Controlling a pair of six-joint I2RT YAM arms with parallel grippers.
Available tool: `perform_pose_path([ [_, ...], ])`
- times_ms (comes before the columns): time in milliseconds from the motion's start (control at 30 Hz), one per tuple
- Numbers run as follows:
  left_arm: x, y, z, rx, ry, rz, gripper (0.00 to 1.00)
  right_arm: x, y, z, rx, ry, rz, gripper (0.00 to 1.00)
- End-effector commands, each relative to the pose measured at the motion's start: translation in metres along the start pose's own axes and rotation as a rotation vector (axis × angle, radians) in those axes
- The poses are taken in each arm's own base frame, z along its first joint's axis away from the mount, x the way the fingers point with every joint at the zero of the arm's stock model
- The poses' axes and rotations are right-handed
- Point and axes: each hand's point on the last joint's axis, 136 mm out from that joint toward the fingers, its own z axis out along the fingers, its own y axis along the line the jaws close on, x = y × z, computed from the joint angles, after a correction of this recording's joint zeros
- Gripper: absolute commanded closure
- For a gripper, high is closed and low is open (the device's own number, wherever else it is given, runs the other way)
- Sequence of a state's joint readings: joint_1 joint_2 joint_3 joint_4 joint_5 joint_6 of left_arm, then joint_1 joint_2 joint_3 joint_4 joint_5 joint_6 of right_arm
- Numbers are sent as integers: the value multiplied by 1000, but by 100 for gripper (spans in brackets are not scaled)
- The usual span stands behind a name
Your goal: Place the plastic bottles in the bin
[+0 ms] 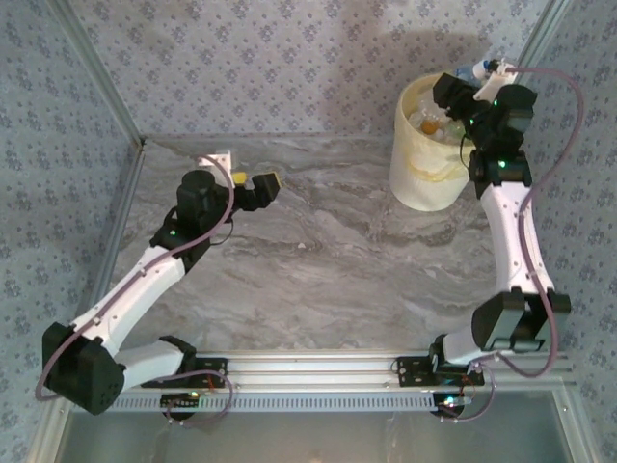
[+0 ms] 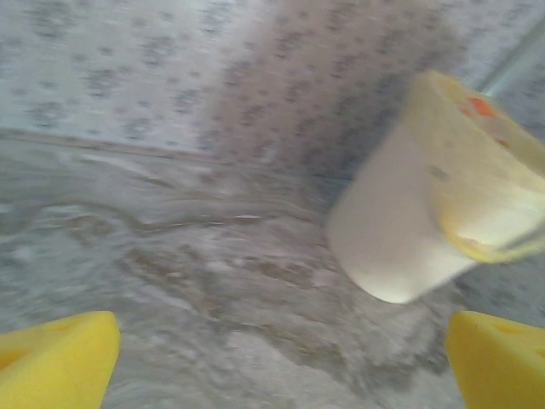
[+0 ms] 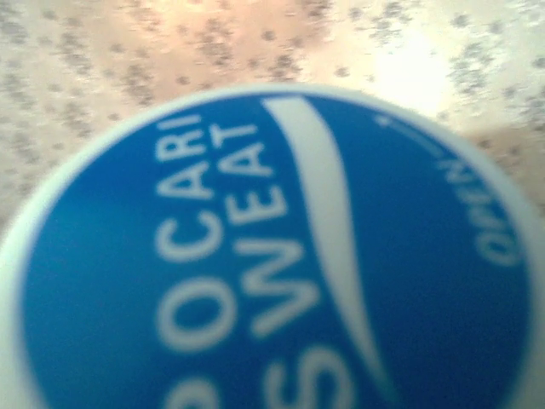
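While bin stands upright, bottle aims cap wristward.

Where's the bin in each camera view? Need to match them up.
Top external: bin upper right, beside the right arm.
Left wrist: bin right of centre, standing on the table.
Right wrist: bottle's blue cap close up, patterned wall behind.
Shared landmark: that patterned wall.

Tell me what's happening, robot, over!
Left gripper open, empty, over table. Right gripper shut on blue-capped bottle at far rim of bin. Other bottles already inside. Nothing in the way.
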State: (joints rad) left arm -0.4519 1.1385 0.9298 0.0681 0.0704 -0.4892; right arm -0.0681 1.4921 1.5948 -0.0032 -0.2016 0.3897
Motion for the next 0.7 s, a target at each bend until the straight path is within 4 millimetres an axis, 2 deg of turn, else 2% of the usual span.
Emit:
perform_pose_path([
  [0,-2,44,-14,-212,-44,5,2,0,-40,23,186,11,-51,49],
  [100,-2,62,-24,-274,-63,-22,2,5,-70,36,332,50,-96,49],
  [267,-1,85,-37,-351,-89,-57,2,4,-109,29,551,60,-244,47],
  [367,-1,97,-40,-387,-98,-79,2,15,-127,27,633,111,-311,45],
  [433,-2,104,-41,-404,-98,-88,2,22,-130,28,634,153,-344,39],
  [533,-5,113,-46,-447,-99,-82,2,40,-119,29,550,252,-393,15],
  [633,-6,130,-55,-537,-92,-70,2,42,-104,20,486,303,-399,1],
  [667,-7,136,-60,-570,-89,-70,2,36,-93,14,455,292,-398,0],
])
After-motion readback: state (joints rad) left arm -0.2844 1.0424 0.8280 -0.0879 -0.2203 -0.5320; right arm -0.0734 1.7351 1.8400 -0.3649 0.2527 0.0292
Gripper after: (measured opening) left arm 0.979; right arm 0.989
